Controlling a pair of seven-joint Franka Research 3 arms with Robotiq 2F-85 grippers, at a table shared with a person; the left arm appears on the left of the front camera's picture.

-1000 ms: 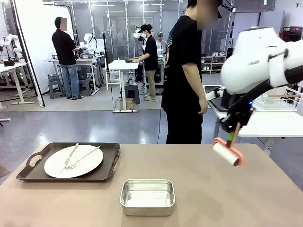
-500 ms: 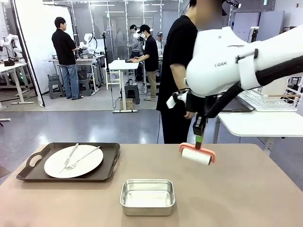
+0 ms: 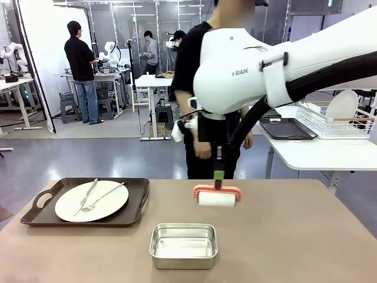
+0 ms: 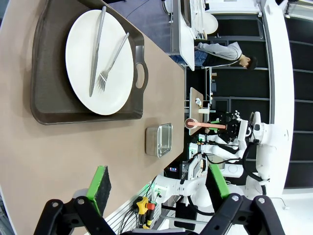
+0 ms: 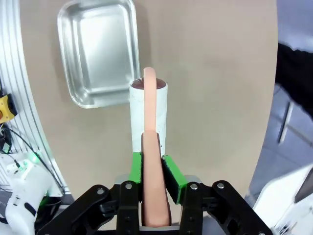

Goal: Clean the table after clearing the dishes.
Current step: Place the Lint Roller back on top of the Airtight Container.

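Your right gripper, clamped on the lint roller, has swung to the table's middle, steel pan beyond its fingertips; left gripper gapes empty; roller-table contact unclear.

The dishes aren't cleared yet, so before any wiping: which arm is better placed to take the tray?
Left, probably. The left gripper is open and empty, with the tray on its side of the table. The right gripper is shut on the handle of the roller, by the steel pan.

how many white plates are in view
2: one plate lies on the brown tray on the table; a second plate stands in the wire rack on the white side table. The rack may hide more.
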